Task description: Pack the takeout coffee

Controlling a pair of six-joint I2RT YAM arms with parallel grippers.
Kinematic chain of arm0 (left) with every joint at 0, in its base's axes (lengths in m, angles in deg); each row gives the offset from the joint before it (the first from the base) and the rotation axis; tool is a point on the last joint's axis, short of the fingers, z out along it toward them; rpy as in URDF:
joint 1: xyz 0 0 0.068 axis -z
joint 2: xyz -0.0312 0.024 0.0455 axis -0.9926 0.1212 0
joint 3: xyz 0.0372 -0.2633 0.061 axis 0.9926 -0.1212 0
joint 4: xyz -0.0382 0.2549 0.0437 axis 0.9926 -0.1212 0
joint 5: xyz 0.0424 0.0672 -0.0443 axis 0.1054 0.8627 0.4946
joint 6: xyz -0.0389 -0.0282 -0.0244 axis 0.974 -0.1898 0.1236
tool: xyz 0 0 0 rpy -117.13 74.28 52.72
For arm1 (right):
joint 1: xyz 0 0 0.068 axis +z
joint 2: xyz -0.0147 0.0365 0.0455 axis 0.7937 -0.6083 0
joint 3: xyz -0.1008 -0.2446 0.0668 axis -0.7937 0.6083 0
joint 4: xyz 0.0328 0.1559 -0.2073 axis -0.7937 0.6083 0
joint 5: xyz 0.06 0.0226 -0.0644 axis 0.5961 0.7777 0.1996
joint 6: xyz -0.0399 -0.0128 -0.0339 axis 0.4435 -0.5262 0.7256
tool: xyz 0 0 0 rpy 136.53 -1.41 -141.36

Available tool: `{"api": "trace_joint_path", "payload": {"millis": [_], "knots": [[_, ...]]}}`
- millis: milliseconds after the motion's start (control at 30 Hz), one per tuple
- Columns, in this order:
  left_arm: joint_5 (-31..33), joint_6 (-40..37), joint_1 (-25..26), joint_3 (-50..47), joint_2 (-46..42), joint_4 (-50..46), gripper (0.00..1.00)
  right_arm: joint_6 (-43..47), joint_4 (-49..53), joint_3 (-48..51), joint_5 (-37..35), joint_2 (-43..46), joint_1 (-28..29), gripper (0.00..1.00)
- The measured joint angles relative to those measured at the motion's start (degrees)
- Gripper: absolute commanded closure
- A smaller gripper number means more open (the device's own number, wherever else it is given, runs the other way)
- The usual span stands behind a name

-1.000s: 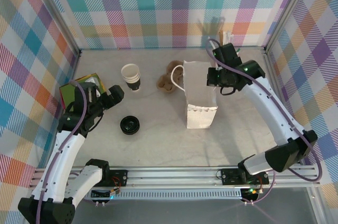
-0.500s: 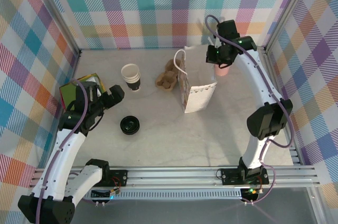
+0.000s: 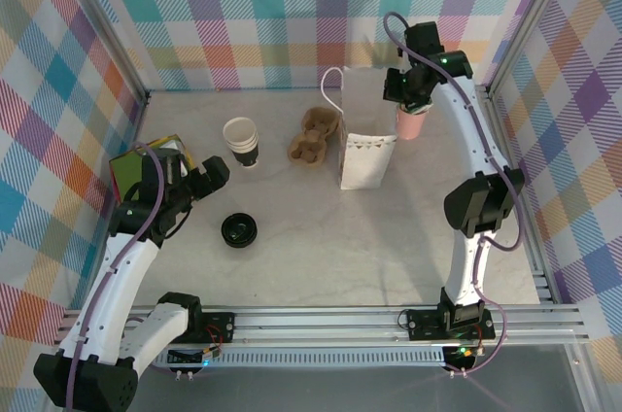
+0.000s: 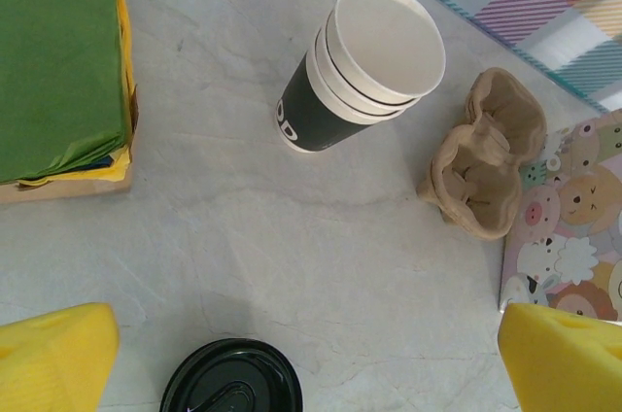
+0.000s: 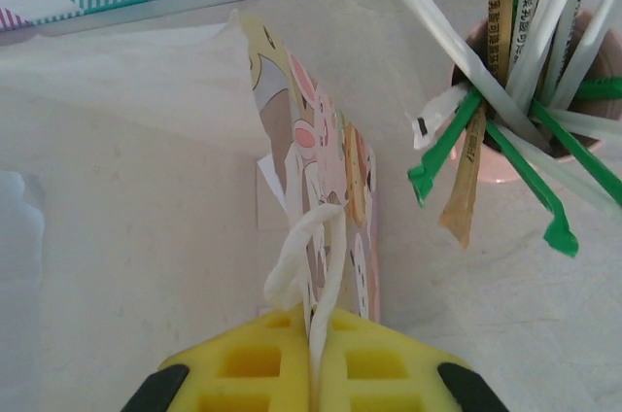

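A round black cup lid lies flat on the table at front left. My left gripper (image 3: pixel 192 179) hovers open just left of and above it; the yellow fingertips (image 4: pixel 53 354) frame the lid's near edge with nothing between them. The white paper bag (image 3: pixel 365 140) stands upright at the back centre-right. My right gripper (image 3: pixel 400 91) is shut on the bag's white rope handle (image 5: pixel 316 257) and top edge, its yellow pads (image 5: pixel 253 363) pressed together.
A lidless cup stack (image 3: pixel 241 140) (image 4: pixel 364 72) stands behind the lid. A brown cardboard cup carrier (image 3: pixel 313 135) (image 4: pixel 486 169) lies left of the bag. A green box (image 3: pixel 136 164) (image 4: pixel 58 62) sits at far left. A pink cup of straws (image 3: pixel 410 122) (image 5: pixel 525 72) stands right of the bag.
My right gripper has pulled the bag's top back toward the rear wall. The left arm has not moved.
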Motion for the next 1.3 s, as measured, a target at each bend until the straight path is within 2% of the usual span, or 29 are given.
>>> {"api": "trace_joint_path", "payload": {"millis": [67, 133, 300, 433, 667, 833, 1000, 1100, 1300], "knots": [[0.0, 0.0, 0.0, 0.0, 0.0, 0.0, 0.0, 0.5, 0.3, -1.5, 0.0, -1.3, -0.1, 0.76], [0.0, 0.0, 0.0, 0.0, 0.0, 0.0, 0.0, 1.1, 0.6, -2.1, 0.0, -1.9, -0.3, 0.56], [0.0, 0.0, 0.0, 0.8, 0.0, -0.6, 0.0, 1.7, 1.2, -2.6, 0.6, -2.0, -0.4, 0.29], [0.0, 0.0, 0.0, 1.0, 0.0, -0.9, 0.0, 1.7, 1.0, -1.8, 1.2, -0.7, -0.4, 0.0], [-0.2, 0.0, 0.1, 1.0, 0.6, -1.0, 0.0, 0.7, -1.2, 7.7, 2.1, 12.9, -0.3, 0.01], [-0.7, 0.0, 0.2, 2.2, 3.2, -1.1, 0.01, 0.3, -4.4, 14.9, 2.3, 23.8, 1.9, 0.01], [-1.1, 0.5, 0.3, 6.8, 10.1, -2.7, 0.14, 0.3, -9.0, 26.9, 1.1, 33.5, 9.6, 0.01], [-1.1, 0.5, 0.3, 12.9, 18.0, -4.4, 0.25, 0.3, -12.0, 34.3, 0.4, 37.6, 15.1, 0.01], [-0.1, -0.2, 0.3, 25.1, 33.6, -6.9, 0.31, -0.7, -17.5, 47.0, -1.6, 42.6, 23.7, 0.01]]}}
